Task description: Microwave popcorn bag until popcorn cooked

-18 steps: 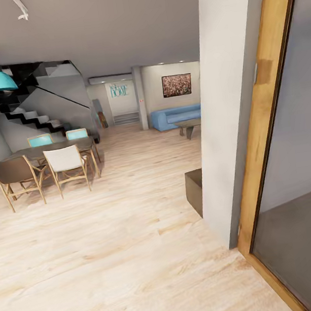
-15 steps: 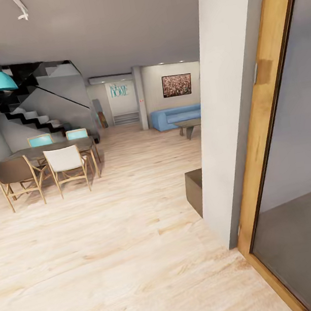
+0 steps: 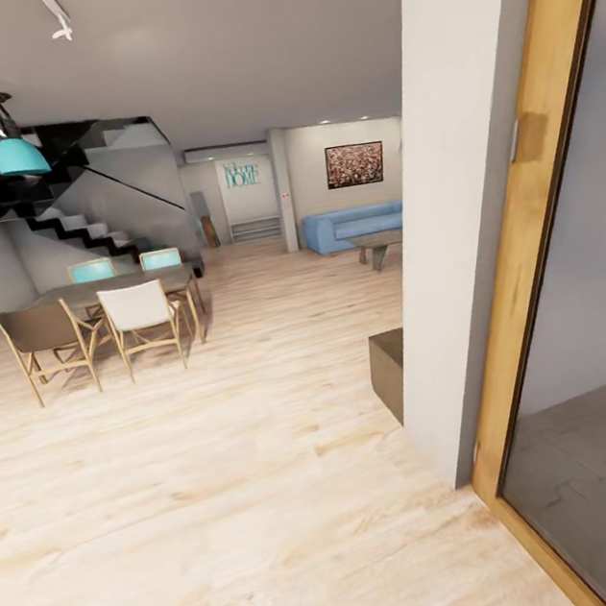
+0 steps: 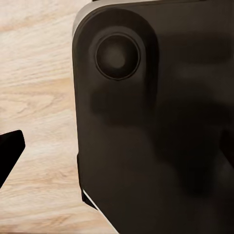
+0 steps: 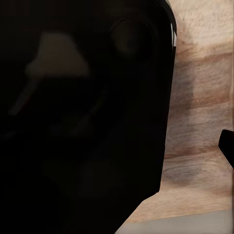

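The popcorn bag, the countertop and the microwave are out of view. The head view looks across an open living and dining room with a pale wood floor point(image 3: 228, 518). In the left wrist view a dark rounded part of the robot's body point(image 4: 156, 131) stands over the wood floor, and one black fingertip point(image 4: 9, 153) pokes in at the edge. The right wrist view is mostly dark robot body point(image 5: 83, 117), with a black fingertip point(image 5: 227, 145) at the edge over the floor. Nothing is held that I can see.
A white pillar point(image 3: 463, 172) and a wooden door frame point(image 3: 534, 210) stand close on the right, with a low dark box point(image 3: 389, 373) at the pillar's foot. A dining table point(image 3: 111, 287) with several chairs is at the left. A staircase point(image 3: 67, 217) and a blue sofa point(image 3: 355, 225) lie farther back.
The whole head view has shifted: table, pillar and door frame sit slightly further right in the picture, so the camera moved. Nothing in the room itself moved.
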{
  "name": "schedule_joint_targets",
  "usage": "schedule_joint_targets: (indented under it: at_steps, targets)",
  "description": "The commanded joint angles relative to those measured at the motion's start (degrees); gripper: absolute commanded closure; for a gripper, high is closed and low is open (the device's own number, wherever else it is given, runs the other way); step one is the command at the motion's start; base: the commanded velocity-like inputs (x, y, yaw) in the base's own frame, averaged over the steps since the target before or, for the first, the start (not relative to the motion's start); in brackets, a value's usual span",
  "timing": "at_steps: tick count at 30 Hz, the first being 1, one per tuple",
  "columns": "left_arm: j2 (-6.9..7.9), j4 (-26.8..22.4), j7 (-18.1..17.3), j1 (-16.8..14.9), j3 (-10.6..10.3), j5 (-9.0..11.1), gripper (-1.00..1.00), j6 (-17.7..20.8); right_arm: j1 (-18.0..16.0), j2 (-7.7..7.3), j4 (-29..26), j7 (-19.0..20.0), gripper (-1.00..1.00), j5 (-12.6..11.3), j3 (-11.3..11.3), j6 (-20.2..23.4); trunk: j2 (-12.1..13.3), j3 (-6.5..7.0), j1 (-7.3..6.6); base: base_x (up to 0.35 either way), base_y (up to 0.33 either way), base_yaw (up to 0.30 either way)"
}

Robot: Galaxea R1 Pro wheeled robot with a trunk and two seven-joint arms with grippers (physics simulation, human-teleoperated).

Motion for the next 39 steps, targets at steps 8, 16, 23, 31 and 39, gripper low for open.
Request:
schedule_joint_targets:
  at_steps: [8, 16, 23, 31, 39]
  targets:
    - [0.0, -0.03, 0.0, -0.01, -0.01, 0.0, -1.0, -0.03, -0.03, 0.06, 0.01, -0.01, -1.0, 0.07, 0.03, -0.01, -0.03, -0.05, 0.0, 0.0, 0.0, 0.265]
    - [0.0, -0.03, 0.0, -0.01, -0.01, 0.0, -1.0, -0.03, -0.03, 0.08, 0.01, -0.01, -1.0, 0.07, 0.03, -0.01, -0.03, -0.05, 0.0, 0.0, 0.0, 0.268]
    - [0.0, -0.03, 0.0, -0.01, -0.01, 0.0, -1.0, -0.03, -0.03, 0.02, 0.01, -0.01, -1.0, -0.02, 0.03, -0.01, -0.03, -0.05, 0.0, 0.0, 0.0, 0.268]
    - [0.0, -0.03, 0.0, -0.01, -0.01, 0.0, -1.0, -0.03, -0.03, 0.04, 0.01, 0.66, -1.0, 0.04, -0.06, -0.38, -0.03, -0.05, 0.0, 0.0, 0.0, 0.274]
    - [0.0, -0.03, 0.0, -0.01, -0.01, 0.0, -1.0, -0.03, -0.03, 0.06, 0.01, 0.19, -1.0, -0.35, -0.28, -3.1, -0.03, -0.05, 0.0, 0.0, 0.0, 0.281]
